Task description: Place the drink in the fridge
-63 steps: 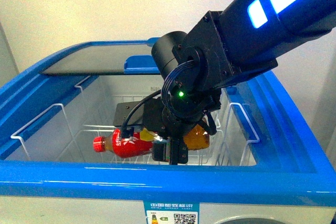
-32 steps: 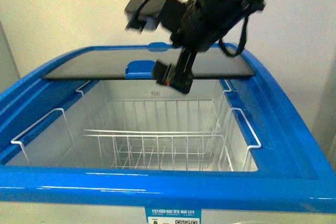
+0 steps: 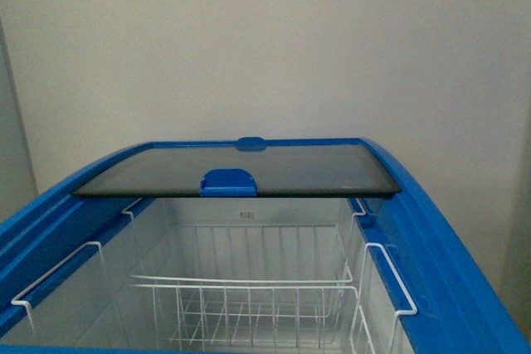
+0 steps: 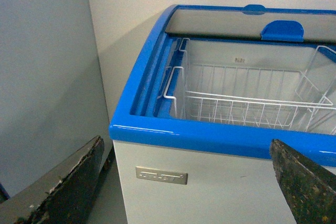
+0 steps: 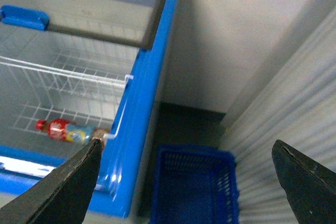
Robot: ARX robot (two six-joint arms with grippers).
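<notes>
1. When we inspected the front view, neither arm appeared in it. A second before, the right arm had been reaching down into the fridge [image 3: 448, 238] with the drink under its fingers, and half a second before it had been lifted above the glass lid [image 3: 241, 169]. We judged this a withdrawal after release.
2. We found the drink [image 5: 68, 130] lying on its side on the floor of a white wire basket [image 5: 63, 114] inside the fridge, near the front wall, visible only in the right wrist view. The front view no longer took in that part of the basket.
3. We recorded the right gripper [image 5: 184, 177] spread wide and empty, held outside the fridge beside its right rim. The left gripper [image 4: 189, 182] was likewise spread wide with nothing between its fingers, standing off from the fridge's front left corner.
4. We judged the placing done. The sliding lid remained pushed to the back with its blue handle [image 3: 228, 181] at the front edge, so the opening was uncovered; the task sentence does not ask for closing.
5. We noted a blue crate [image 5: 194, 184] on the floor to the right of the fridge, beside a ribbed grey panel [image 5: 289, 93]. Nothing obstructed either arm.
</notes>
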